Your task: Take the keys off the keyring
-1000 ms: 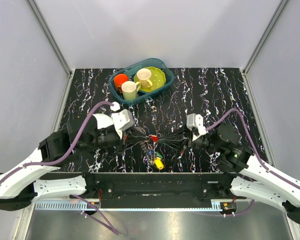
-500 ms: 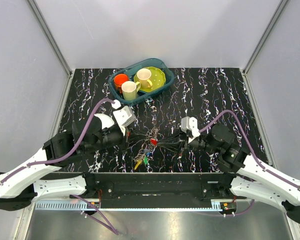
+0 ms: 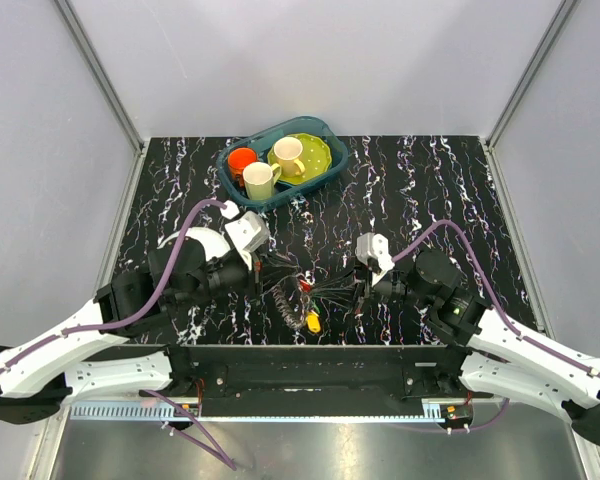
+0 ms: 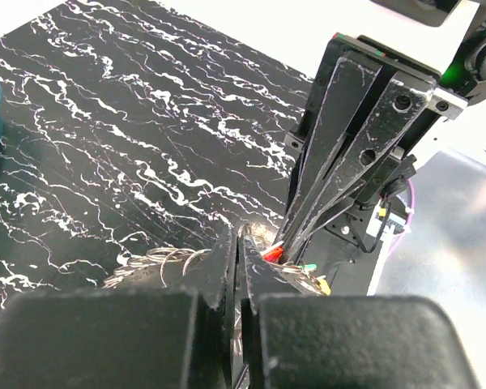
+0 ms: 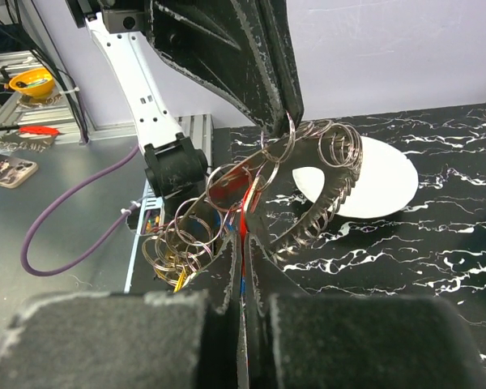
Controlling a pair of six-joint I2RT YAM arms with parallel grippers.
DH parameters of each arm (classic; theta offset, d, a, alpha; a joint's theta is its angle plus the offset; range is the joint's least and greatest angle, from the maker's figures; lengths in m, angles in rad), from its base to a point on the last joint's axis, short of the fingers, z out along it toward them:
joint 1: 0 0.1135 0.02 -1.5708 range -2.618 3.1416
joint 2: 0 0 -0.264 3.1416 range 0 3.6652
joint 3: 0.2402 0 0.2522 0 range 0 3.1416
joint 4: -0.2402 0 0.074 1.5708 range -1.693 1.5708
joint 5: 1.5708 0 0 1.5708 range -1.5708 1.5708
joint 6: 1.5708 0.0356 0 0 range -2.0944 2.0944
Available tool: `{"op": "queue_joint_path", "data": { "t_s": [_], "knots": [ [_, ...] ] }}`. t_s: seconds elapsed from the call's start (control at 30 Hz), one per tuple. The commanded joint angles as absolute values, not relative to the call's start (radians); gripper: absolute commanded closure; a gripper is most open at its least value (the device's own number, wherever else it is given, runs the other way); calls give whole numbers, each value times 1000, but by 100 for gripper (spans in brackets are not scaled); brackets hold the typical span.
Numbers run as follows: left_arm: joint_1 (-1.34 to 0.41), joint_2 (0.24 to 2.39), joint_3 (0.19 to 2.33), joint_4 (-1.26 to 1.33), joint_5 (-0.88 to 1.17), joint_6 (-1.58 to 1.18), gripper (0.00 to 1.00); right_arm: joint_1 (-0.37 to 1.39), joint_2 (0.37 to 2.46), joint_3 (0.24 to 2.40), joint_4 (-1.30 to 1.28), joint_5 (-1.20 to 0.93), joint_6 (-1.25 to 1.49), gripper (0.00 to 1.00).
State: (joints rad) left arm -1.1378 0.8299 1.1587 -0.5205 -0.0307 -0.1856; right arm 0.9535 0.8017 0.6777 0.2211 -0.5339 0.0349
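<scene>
Two pinches on one keyring (image 3: 302,288): left gripper (image 3: 266,284) clamped tight on the ring itself and right gripper (image 3: 355,290) on its red key so, I reckon, the keys (image 3: 314,321) dangling beneath can be worked off.

Both arms reach inward from their bases, forearms low and elbows out, so the left gripper (image 3: 272,284) and right gripper (image 3: 358,287) face each other tip to tip (close, yet apart). Each has its fingers pressed tightly together.
</scene>
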Motion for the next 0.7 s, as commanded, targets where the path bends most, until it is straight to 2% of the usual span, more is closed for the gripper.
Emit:
{"op": "queue_joint_path", "data": {
  "t_s": [0.0, 0.27, 0.33, 0.37, 0.67],
  "knots": [
    [-1137, 790, 1147, -291, -78, -202, 100, 960, 805, 661, 294, -551, 95, 100],
    [-1137, 753, 1077, -175, -41, -224, 100, 959, 772, 680, 321, -443, 244, 99],
    [-1137, 755, 1066, -163, -31, -235, 100, 960, 764, 677, 330, -468, 297, 84],
    [-1137, 755, 1060, -141, -8, -238, 100, 960, 746, 670, 331, -472, 313, 73],
    [-1135, 730, 1008, -74, 69, -245, 100, 959, 652, 709, 359, -465, 402, 68]
  ]
}}
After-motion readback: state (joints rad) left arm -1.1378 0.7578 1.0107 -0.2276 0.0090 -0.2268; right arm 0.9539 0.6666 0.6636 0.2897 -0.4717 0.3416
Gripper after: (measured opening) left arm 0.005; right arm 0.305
